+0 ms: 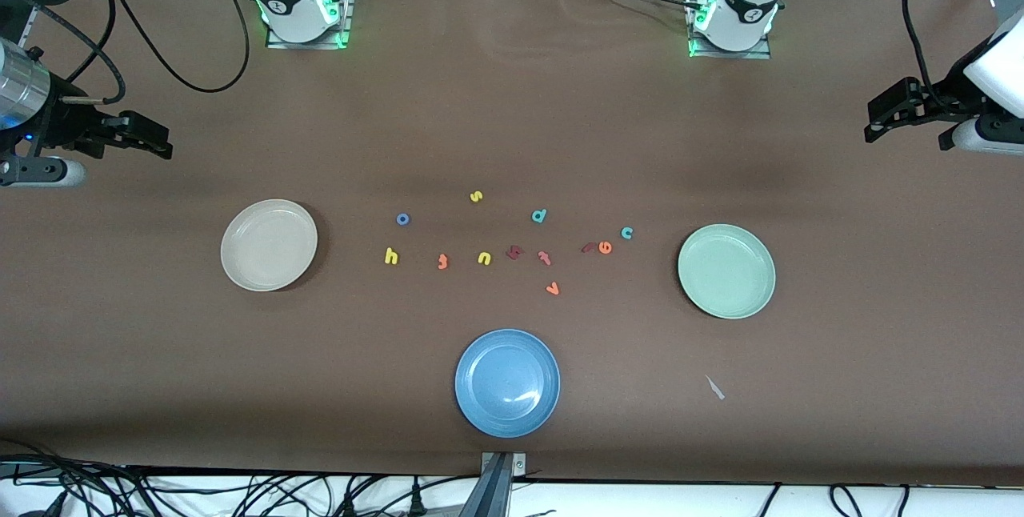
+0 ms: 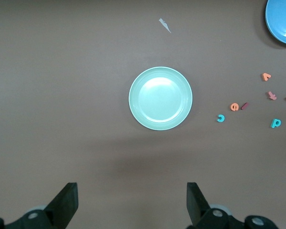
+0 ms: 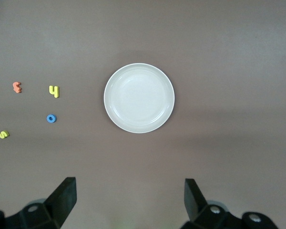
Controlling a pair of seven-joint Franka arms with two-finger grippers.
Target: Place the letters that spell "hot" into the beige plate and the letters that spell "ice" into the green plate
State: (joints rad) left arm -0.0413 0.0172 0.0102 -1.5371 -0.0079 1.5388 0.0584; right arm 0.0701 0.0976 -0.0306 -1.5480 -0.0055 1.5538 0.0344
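Starting from nothing placed, we see the beige plate (image 1: 269, 245) at nine o'clock of the letter scatter and the green plate (image 1: 726, 270) at three o'clock, both bare. Our right gripper (image 3: 128, 198) and left gripper (image 2: 131, 200) hang spread wide and empty over the table's ends. We judge it best to descend squarely over one tiny letter, say the yellow "h" (image 1: 391, 256) or teal "c" (image 1: 627, 233), straddling it without nudging neighbours.

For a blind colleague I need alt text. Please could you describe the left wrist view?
A pale green plate lies empty on the brown table, framed by the open fingers of the left gripper. Toward one edge lie small foam letters, among them a teal "c", an orange "e" and a dark red "i", plus part of a blue plate.
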